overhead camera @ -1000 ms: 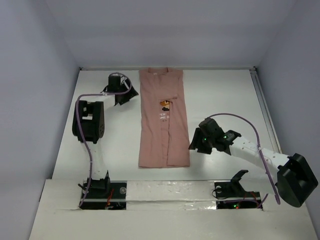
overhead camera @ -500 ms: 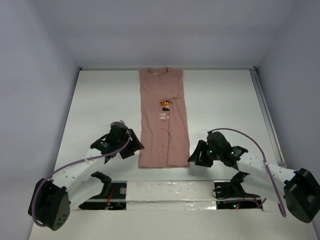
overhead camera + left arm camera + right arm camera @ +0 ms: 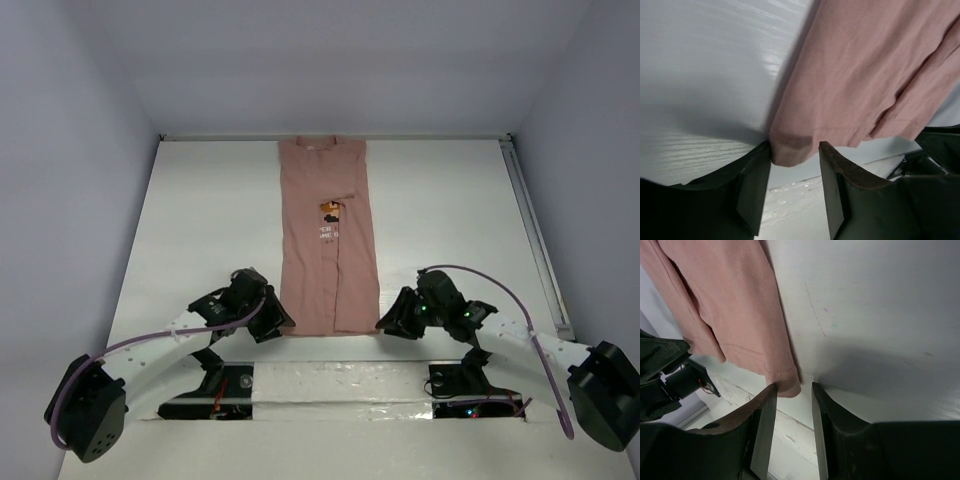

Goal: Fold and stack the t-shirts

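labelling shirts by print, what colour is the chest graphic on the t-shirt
Orange and dark brown chest graphic on the pink t-shirt; top external view shows it best.

text: none legible | t-shirt [image 3: 325,250]: tiny white lettering just below chest graphic [image 3: 329,209] | too small to read

The left arm [image 3: 150,345] lies low. Its elbow sits out at 8 o'clock of its base [image 3: 205,380], and the forearm runs toward 2 o'clock. The left gripper [image 3: 272,320] points to about 3 o'clock, with its jaws apart and a clear gap between the fingers [image 3: 752,185]. The right arm [image 3: 520,340] mirrors it: the elbow is at 4 o'clock of its own base [image 3: 460,382] and the forearm runs toward 10 o'clock. The right gripper [image 3: 386,322] faces 9 o'clock, its jaws also parted.
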### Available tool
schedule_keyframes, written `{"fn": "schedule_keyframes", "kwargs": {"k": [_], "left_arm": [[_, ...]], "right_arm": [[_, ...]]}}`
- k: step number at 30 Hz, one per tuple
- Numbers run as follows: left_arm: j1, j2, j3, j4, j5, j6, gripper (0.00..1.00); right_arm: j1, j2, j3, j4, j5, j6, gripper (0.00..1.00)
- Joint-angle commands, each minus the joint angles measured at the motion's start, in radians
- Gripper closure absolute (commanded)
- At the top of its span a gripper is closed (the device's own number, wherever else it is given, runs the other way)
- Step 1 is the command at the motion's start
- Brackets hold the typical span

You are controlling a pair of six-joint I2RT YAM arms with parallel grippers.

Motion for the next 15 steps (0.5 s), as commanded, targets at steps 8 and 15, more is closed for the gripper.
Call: {"fn": "schedule_keyframes", "kwargs": {"k": [8, 15], "left_arm": [[-0.008, 0.044, -0.001, -0.038, -0.061, -0.008, 0.80], [-0.019, 0.041, 0.013, -0.059, -0.051, 0.004, 1.00]], "right_arm": [[0.001, 0.067, -0.009, 0.055, -0.008, 0.009, 0.64], [0.001, 0.118, -0.006, 0.143, -0.009, 0.006, 0.91]]}}
